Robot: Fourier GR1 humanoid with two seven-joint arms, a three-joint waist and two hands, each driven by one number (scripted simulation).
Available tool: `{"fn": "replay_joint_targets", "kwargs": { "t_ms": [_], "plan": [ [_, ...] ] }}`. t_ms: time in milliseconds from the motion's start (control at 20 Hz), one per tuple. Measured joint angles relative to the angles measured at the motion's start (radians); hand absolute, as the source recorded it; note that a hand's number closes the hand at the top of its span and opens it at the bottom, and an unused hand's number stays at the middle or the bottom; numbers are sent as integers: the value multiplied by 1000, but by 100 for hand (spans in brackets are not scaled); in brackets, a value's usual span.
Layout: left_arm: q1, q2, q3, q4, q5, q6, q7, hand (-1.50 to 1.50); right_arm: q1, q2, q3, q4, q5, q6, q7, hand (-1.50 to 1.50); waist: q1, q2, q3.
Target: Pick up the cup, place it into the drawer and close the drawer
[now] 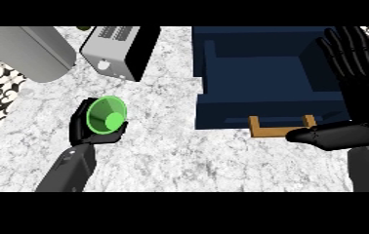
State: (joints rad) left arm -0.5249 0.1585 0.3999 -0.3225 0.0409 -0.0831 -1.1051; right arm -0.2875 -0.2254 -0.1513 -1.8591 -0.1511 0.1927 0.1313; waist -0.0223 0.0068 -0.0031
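Looking down, the marble counter point(166, 145) fills the view. The navy drawer point(259, 67) stands pulled open at upper right, its inside exposed. My right hand point(357, 101) shows at the right edge in front of the drawer's right side: fingers straight and spread, pointing up, thumb reaching left to end just beside the wooden handle point(277, 130) on the drawer front. It holds nothing. A grey rounded container point(36, 52) sits at upper left, and a silver-and-black toaster point(119, 50) is just to its right. My left forearm point(69, 172) comes in from lower left, angled up and to the right. My left hand point(83, 126) is curled round the green cup point(107, 115), fingers wrapped behind and beneath it. The cup is tilted, mouth toward the view, left of the drawer and well apart from it. Contact between cup and counter: cannot tell.
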Motion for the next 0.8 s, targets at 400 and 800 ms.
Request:
{"fn": "replay_joint_targets", "kwargs": {
  "t_ms": [400, 800],
  "plan": [
    [-126, -61, -80, -149, -8, -50, 96, 150, 33, -7, -9, 10, 7, 12, -19, -150, 20, -10, 3],
    [-276, -131, -182, -375, 12, -11, 357, 150, 24, 0, -6, 33, 36, -3, -34, -150, 30, -15, 4]
  ]
}}
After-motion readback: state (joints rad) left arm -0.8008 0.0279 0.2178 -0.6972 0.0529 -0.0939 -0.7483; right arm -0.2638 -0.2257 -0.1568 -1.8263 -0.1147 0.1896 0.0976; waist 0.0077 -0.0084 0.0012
